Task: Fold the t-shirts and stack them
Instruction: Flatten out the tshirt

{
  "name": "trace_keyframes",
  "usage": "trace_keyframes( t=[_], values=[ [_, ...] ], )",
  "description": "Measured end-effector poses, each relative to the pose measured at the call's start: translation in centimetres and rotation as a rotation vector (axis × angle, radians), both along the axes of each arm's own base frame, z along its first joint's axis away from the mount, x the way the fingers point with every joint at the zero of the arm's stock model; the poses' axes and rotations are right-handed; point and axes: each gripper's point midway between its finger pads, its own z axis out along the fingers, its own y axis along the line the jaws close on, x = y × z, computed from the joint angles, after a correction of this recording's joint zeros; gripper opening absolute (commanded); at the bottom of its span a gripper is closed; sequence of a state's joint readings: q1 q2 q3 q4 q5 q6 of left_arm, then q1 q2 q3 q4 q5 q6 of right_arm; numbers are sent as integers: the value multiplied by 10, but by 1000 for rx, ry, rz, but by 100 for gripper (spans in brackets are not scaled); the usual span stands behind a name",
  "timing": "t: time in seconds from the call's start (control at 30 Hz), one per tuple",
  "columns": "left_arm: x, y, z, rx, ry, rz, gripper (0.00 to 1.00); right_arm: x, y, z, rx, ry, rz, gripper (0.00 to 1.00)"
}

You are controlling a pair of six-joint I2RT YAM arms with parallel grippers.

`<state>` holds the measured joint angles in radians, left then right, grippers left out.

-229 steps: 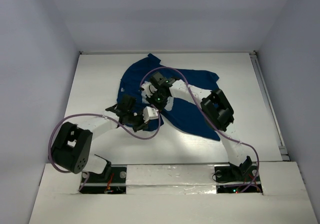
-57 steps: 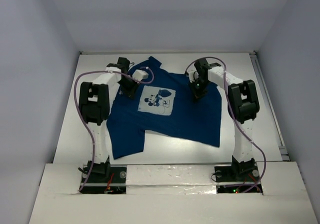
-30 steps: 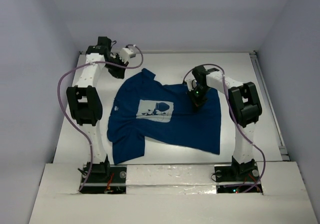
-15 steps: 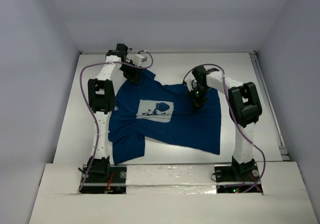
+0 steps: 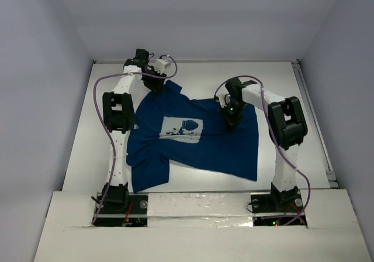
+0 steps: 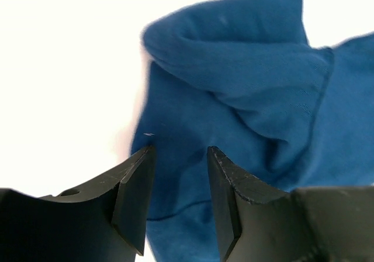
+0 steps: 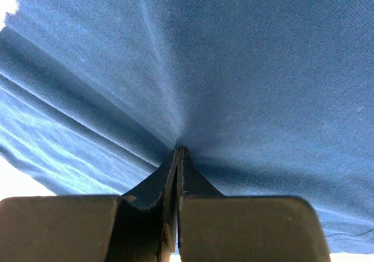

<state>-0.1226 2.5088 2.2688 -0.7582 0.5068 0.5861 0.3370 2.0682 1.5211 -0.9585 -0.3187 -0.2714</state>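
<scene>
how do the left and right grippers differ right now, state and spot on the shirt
The left gripper is open, jaws apart with cloth showing in the gap; the right gripper is shut, pinching a ridge of the t-shirt. The left is at the shirt's far left corner; the right sits further in, on its far right part. Both are at the same shirt.
</scene>
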Motion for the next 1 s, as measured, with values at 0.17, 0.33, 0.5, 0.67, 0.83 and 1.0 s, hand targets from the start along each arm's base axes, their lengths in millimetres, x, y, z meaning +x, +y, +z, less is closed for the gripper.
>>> trace_keyframes(
  t=[0.17, 0.33, 0.5, 0.67, 0.83, 1.0],
  values=[
    [13, 1, 3, 6, -47, 25, 38, 0, 1, 0, 5, 0, 3, 0],
    [20, 2, 5, 8, -75, 39, 38, -2, 2, 0, 13, 6, 5, 0],
    [24, 1, 6, 7, -91, 44, 39, -3, 3, 0, 17, 7, 11, 0],
    [20, -5, 9, -21, -76, 17, 43, -3, 5, 0, 23, 8, 17, 0],
    [23, -15, 13, -46, -81, -26, 42, -5, 5, 1, 28, 8, 20, 0],
    [15, -19, 4, -40, -52, -44, 41, -5, 6, 3, 36, 5, 20, 0]
  ],
)
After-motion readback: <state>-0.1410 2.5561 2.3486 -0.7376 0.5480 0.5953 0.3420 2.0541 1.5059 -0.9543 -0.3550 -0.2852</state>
